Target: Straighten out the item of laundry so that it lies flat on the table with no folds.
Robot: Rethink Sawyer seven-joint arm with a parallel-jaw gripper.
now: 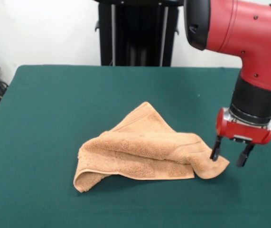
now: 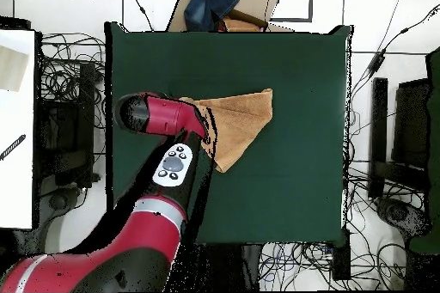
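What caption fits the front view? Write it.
Open gripper poised at a corner of the folded peach towel on the green table.

Towel (image 1: 144, 154): peach-orange terry all over, a plainer woven band of the same colour near one hem. Tabletop (image 1: 54, 118): flat dark green, unpatterned. Arm (image 1: 249, 33): glossy red shells, black joint sections. End effector (image 1: 231, 155): red collar with a silver ring above it, black fingers (image 1: 215, 149). Panel on the arm (image 2: 173, 166), overhead view: light grey with dark buttons.
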